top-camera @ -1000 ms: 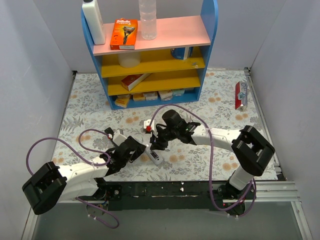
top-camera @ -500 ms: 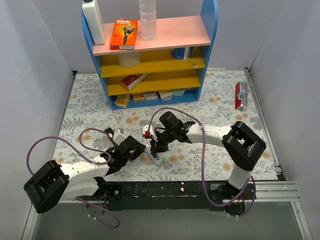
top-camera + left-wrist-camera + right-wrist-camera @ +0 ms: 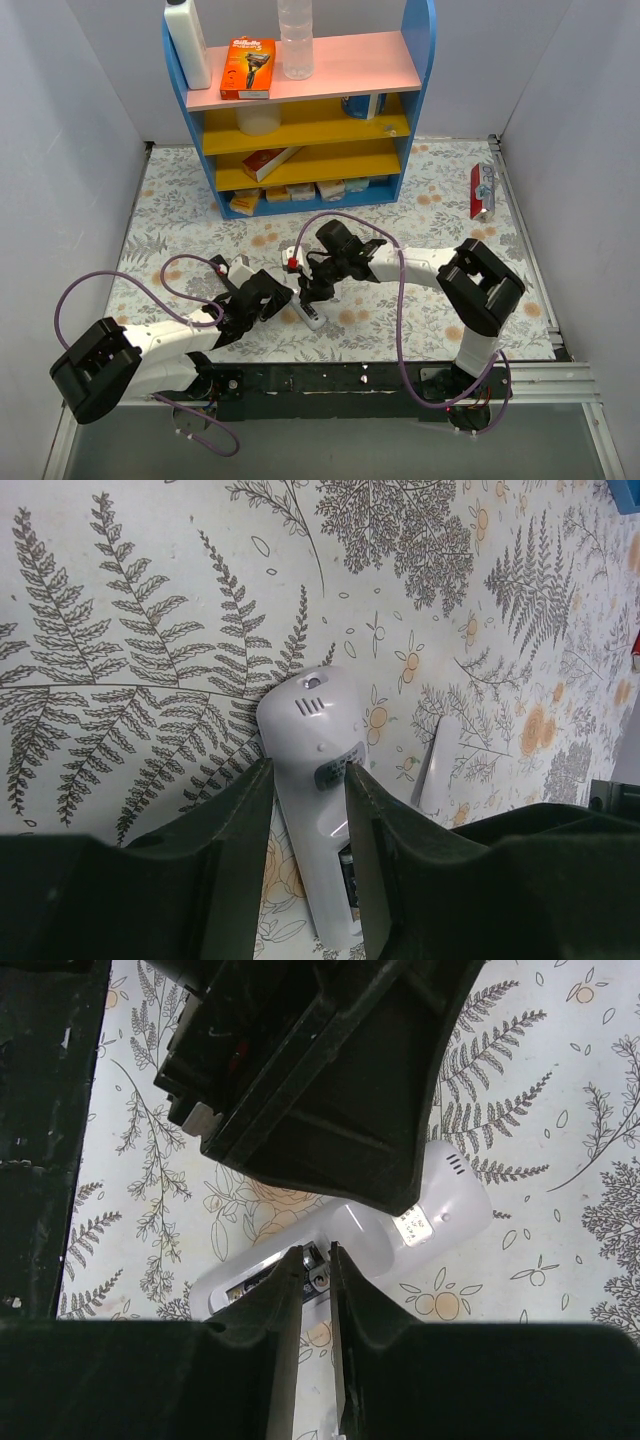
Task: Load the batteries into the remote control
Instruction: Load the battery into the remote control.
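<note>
Remote control, slim rounded white plastic (image 3: pixel 312 720), lies on the fern-print tabletop (image 3: pixel 120 600), between the two arms. Left gripper (image 3: pixel 305 775): jaws clamped on the remote's sides. Right gripper (image 3: pixel 315 1260): jaws nearly together over the open battery bay (image 3: pixel 245 1295). I see a small grey thing (image 3: pixel 318 1274) in the gap but cannot tell whether it is held. Slim white plastic strip (image 3: pixel 440 765) lies just beside the remote.

One white remote (image 3: pixel 315 770), one loose white cover (image 3: pixel 438 765), one shelf unit (image 3: pixel 350 58), one white bottle (image 3: pixel 187 42), one clear bottle (image 3: pixel 296 38), one orange box (image 3: pixel 248 67), one red packet (image 3: pixel 481 190).
</note>
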{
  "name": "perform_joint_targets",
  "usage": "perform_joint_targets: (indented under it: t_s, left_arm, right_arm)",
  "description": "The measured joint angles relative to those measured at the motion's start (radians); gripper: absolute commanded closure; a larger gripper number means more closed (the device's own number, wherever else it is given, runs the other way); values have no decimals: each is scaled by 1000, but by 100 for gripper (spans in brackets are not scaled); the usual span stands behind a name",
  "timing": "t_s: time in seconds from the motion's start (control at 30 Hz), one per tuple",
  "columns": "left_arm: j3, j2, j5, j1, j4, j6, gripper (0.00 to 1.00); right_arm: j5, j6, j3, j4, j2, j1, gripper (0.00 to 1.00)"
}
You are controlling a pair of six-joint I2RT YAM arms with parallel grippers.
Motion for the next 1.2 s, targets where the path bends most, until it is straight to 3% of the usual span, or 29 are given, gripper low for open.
perform_joint_targets:
  t_s: [1.2]
  left_arm:
    - [0, 15, 26, 5, 15, 2, 66]
  right_arm:
    - [-30, 35, -38, 11, 15, -6, 94]
